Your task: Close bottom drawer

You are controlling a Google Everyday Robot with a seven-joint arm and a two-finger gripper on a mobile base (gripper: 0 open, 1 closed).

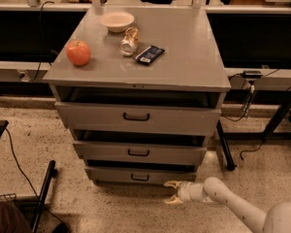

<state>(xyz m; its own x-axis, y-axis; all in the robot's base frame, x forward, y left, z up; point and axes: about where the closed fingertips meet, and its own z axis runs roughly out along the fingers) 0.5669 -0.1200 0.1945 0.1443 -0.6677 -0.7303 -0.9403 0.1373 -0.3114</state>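
A grey table [184, 57] with three drawers in its front fills the middle of the view. A white arm [233, 205] reaches in low from the lower right over the speckled floor [111, 212].

All three drawers stand pulled out a little, each with a dark gap above its front. The top drawer [97, 116] is the widest and tallest, the middle drawer [174, 154] is smaller, and the bottom drawer [111, 174] is the narrowest, sitting just above the floor with a small black handle [140, 177] at its centre.

The tool [171, 192] is down near the floor, just in front of the right end of the bottom drawer's front. Its two yellowish fingers [173, 183] are apart and hold nothing. The upper one lies at the lower edge of the drawer front; whether it touches cannot be told.

On the table, an orange-red apple [78, 53] sits near the left edge. A pale bowl [117, 21] is near the back edge. A dark packet [150, 54] lies near the middle, and a small container [129, 41] lies on its side just beside it.
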